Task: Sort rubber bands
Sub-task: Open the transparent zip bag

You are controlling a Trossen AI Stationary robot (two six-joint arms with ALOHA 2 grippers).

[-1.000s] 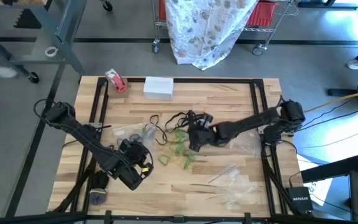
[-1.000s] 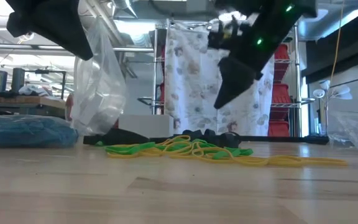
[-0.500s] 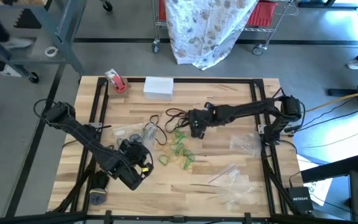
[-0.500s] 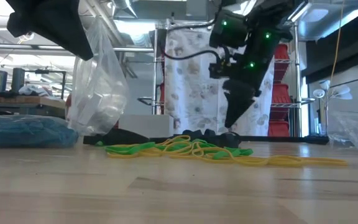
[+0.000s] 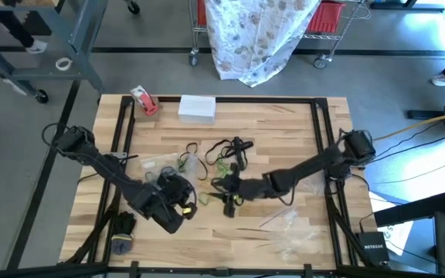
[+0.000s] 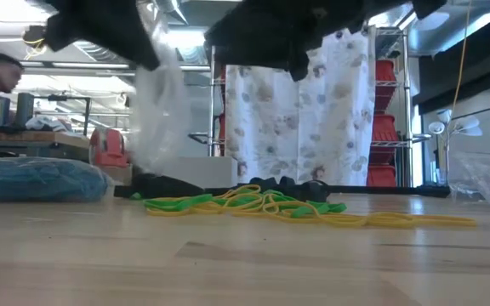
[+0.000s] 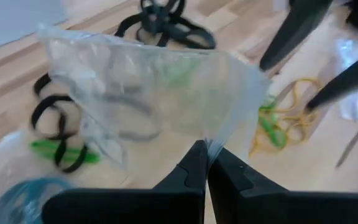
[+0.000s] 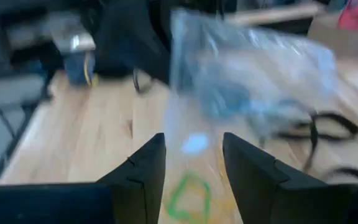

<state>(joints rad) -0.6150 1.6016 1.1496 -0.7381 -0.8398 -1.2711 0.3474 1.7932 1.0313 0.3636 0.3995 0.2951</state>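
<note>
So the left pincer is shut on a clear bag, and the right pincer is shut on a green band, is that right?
Not quite. The left pincer is shut on the clear bag, as the left wrist view shows. But the right pincer is open and holds nothing; in the right wrist view a green band lies on the table between its spread fingers.

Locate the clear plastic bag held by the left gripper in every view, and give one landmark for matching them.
High view: clear plastic bag, left of centre.
Low view: hanging upper left.
Left wrist view: fills the middle, pinched by the left gripper.
Right wrist view: ahead of the fingers.
Shared landmark: green and yellow rubber bands.
</note>
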